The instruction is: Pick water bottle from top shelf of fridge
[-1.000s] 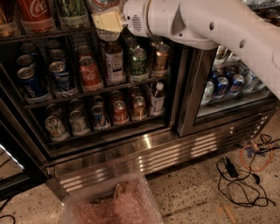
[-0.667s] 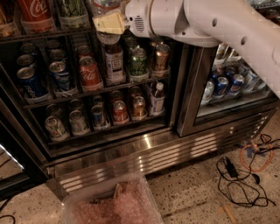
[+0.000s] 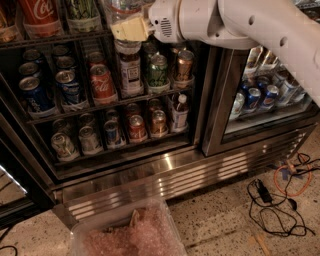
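The fridge (image 3: pixel 165 172) stands open on the left, with black wire racks and a steel base. In front of its top shelf (image 3: pixel 55 38) hangs the clear ribbed water bottle (image 3: pixel 121 9), at the top edge of the camera view. My gripper (image 3: pixel 129 29), on the white arm coming in from the right, holds the bottle. Its yellowish fingers (image 3: pixel 131 30) are closed across the bottle's lower part, and its base shows below them. A brown-liquid bottle with a white label (image 3: pixel 131 74) stands on the rack just below.
A red Coke bottle (image 3: pixel 38 14) and a green can (image 3: pixel 81 9) stand left of the water bottle. The lower racks hold several cans. The right glass door (image 3: pixel 260 95) is shut. A clear bin of bubble wrap (image 3: pixel 125 232) and cables (image 3: pixel 280 200) lie on the floor.
The gripper holds the water bottle in front of the top shelf and has shifted only slightly. Only the bottle has moved with it.
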Action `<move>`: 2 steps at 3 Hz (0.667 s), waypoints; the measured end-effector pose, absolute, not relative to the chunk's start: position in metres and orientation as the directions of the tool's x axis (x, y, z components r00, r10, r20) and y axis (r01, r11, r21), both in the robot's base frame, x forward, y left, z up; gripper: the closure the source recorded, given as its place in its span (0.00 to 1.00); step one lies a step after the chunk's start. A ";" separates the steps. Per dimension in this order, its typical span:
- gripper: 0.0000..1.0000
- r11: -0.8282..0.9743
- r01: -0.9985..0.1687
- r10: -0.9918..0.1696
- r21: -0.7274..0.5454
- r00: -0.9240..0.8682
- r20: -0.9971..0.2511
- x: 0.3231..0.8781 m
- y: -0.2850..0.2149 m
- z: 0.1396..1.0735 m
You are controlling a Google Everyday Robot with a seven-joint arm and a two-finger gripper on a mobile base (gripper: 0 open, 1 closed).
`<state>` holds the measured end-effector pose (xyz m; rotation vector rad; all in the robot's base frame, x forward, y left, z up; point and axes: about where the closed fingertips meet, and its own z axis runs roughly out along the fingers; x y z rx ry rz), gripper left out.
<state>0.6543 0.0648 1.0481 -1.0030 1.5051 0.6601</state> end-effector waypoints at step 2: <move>1.00 0.436 -0.895 -0.242 -0.097 -0.012 -0.970 0.654 0.064 1.044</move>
